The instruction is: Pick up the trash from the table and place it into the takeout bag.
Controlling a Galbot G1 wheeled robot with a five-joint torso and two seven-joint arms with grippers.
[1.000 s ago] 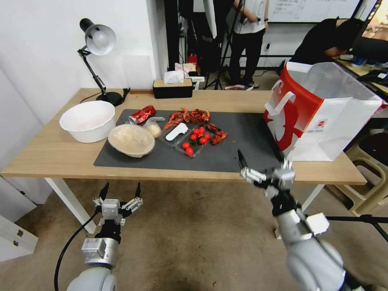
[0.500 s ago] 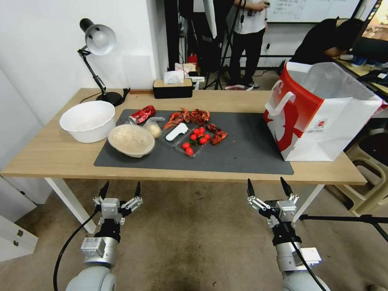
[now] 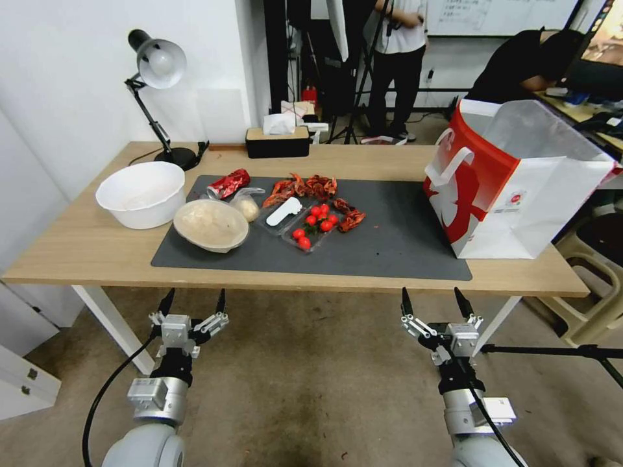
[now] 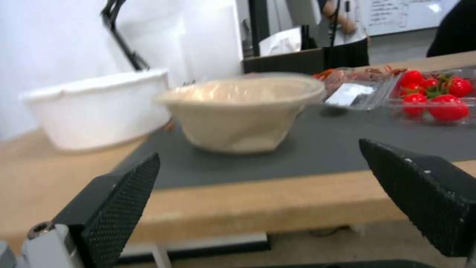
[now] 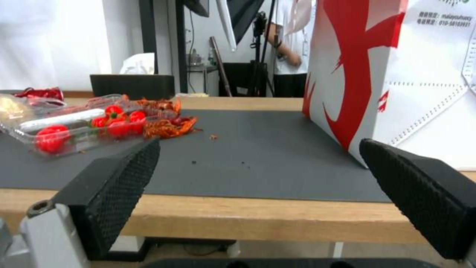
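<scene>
On the table's [image 3: 84, 246] dark grey mat [image 3: 389, 240] lies the trash: a lidded beige bowl [image 3: 211, 224] [image 4: 243, 111], a crushed red can [image 3: 228, 183] [image 5: 42, 92] behind it, and a clear plastic bag with a pale lump [image 3: 246, 205]. The white and red takeout bag [image 3: 513, 181] [image 5: 396, 74] stands open at the table's right end. My left gripper [image 3: 193, 303] [image 4: 258, 149] is open, below the front edge and facing the bowl. My right gripper [image 3: 435, 303] [image 5: 260, 141] is open too, below the edge near the bag.
A white bowl [image 3: 141, 193] and a desk lamp [image 3: 156, 65] stand at the left, a tissue box [image 3: 277, 139] at the back. A clear tray of cherry tomatoes [image 3: 311, 227] and crayfish shells [image 3: 305, 187] lie mid-mat. A chair [image 3: 590, 272] stands right of the table.
My right arm has dropped from the table's front edge by the bag to below the edge and now points forward, open. The left arm has barely moved.
</scene>
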